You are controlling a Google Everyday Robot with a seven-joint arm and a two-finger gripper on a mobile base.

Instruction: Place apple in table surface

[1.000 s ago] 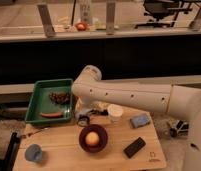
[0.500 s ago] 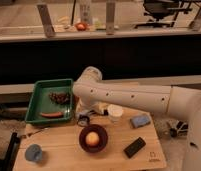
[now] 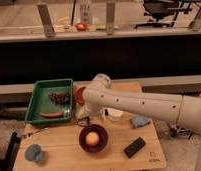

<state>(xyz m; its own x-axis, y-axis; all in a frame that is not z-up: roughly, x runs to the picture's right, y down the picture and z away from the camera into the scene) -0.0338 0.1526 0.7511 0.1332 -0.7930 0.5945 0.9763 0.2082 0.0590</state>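
Apple [image 3: 92,138] is found in the dark bowl [image 3: 82,145] near the front edge of the desk [image 3: 64,151]. The end effector [image 3: 84,119] is held released and empty just behind it, slightly toward the left edge.

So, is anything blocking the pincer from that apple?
Nothing visible does. The pincer hangs just beyond the far-left rim of the dark bowl, and the apple sits uncovered inside the bowl, open from above.
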